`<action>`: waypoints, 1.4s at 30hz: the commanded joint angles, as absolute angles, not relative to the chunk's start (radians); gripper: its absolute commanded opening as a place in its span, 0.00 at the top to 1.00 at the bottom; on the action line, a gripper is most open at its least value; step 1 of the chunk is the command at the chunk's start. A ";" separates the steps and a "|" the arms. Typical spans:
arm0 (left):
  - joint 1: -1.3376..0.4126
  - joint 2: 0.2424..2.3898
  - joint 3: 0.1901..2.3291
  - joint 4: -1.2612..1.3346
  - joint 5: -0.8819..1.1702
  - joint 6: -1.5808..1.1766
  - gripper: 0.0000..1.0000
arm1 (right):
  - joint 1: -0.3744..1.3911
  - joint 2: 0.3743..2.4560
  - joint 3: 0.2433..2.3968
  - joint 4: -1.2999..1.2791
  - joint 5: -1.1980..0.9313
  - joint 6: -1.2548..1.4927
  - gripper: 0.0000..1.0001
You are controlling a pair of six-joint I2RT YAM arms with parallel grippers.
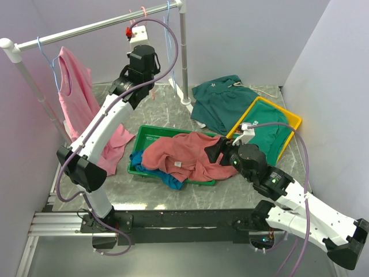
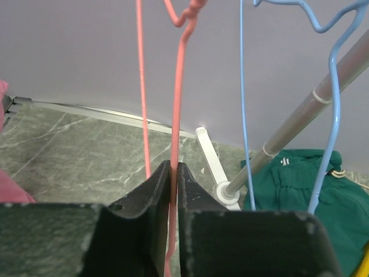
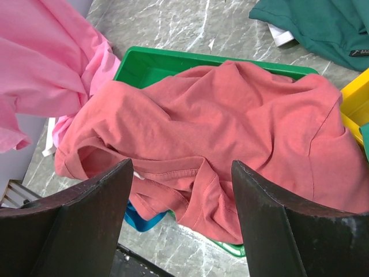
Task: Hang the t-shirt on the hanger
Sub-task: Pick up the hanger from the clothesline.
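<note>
Gripping the hanger (image 2: 180, 86) by one thin coral wire with the left hand (image 2: 173, 170), clamped shut on it up at the rail (image 1: 98, 26), beside a light blue hanger (image 2: 245, 86). Holding the right hand (image 3: 181, 170) wide open and empty above the t-shirt (image 3: 230, 115), crumpled across the green tray (image 1: 151, 133) on the worktop (image 1: 173, 196), over a small blue garment (image 1: 173, 180).

We log grey-green marble-look tabletop (image 1: 173, 193), green tray (image 1: 151, 133) at ctr, yellow tray (image 1: 282, 111) just right of it, dark green garment (image 1: 216, 101) spread behind both, rack foot (image 1: 185, 101) near back, light pink shirt (image 1: 118, 138) hem resting on the top at left.
</note>
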State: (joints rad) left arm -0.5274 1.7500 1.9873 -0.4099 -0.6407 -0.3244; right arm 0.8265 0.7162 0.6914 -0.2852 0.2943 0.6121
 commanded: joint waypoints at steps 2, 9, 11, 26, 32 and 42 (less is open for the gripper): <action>-0.509 1.749 2.037 -0.408 -0.623 -0.296 0.91 | 0.822 0.715 0.684 -0.270 0.290 0.607 0.23; -0.500 1.717 1.986 -0.399 -0.638 -0.295 0.73 | 0.822 0.723 0.681 -0.262 0.279 0.607 0.23; -0.500 1.713 1.982 -0.403 -0.641 -0.293 0.69 | 0.822 0.719 0.678 -0.261 0.278 0.607 0.23; -0.499 1.694 1.954 -0.393 -0.681 -0.239 0.99 | 0.822 0.729 0.678 -0.252 0.272 0.604 0.23; -0.499 1.681 2.028 -0.399 -0.681 -0.190 0.99 | 0.821 0.738 0.687 -0.249 0.267 0.600 0.23; -0.499 1.563 1.921 -0.353 -0.621 -0.181 0.99 | 0.822 0.778 0.693 -0.227 0.258 0.592 0.23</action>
